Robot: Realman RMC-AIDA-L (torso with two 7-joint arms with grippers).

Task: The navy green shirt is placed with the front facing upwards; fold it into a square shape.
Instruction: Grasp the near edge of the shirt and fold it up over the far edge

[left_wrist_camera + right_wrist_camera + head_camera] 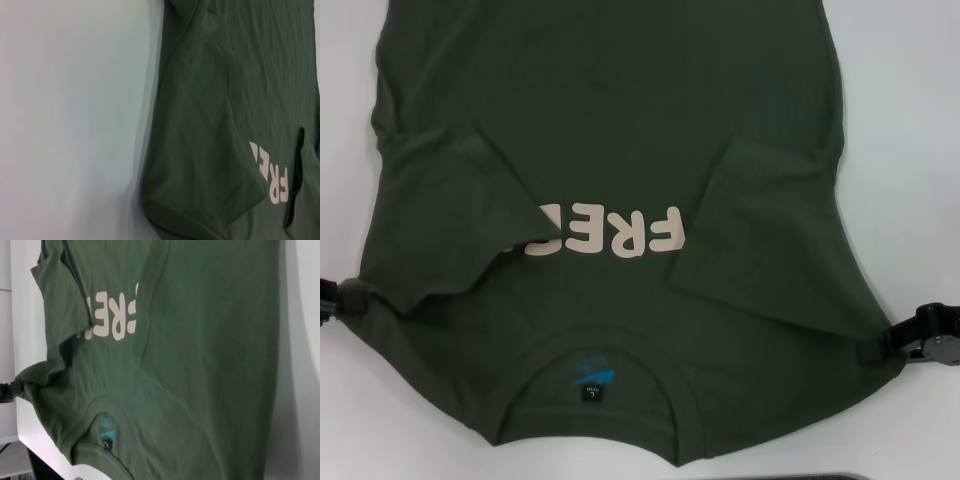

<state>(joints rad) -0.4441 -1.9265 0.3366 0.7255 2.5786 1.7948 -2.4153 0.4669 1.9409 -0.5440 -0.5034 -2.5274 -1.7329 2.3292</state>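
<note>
The navy green shirt (620, 120) lies front up on the white table, collar (590, 385) nearest me, cream lettering (620, 232) on the chest. Both sleeves are folded inward over the body: one (460, 210) covers the end of the lettering, the other (770, 230) lies beside its start. My left gripper (345, 300) is at the left shoulder corner, where the cloth is drawn to a point. At the right shoulder edge sits my right gripper (880, 348), a finger over the fabric. The wrist views show the shirt (225, 100) (200, 340) from each side.
Bare white table (900, 100) shows on both sides of the shirt and in front of the collar. A dark strip (770, 477) runs along the near table edge. The shirt's hem runs out of the head view at the far side.
</note>
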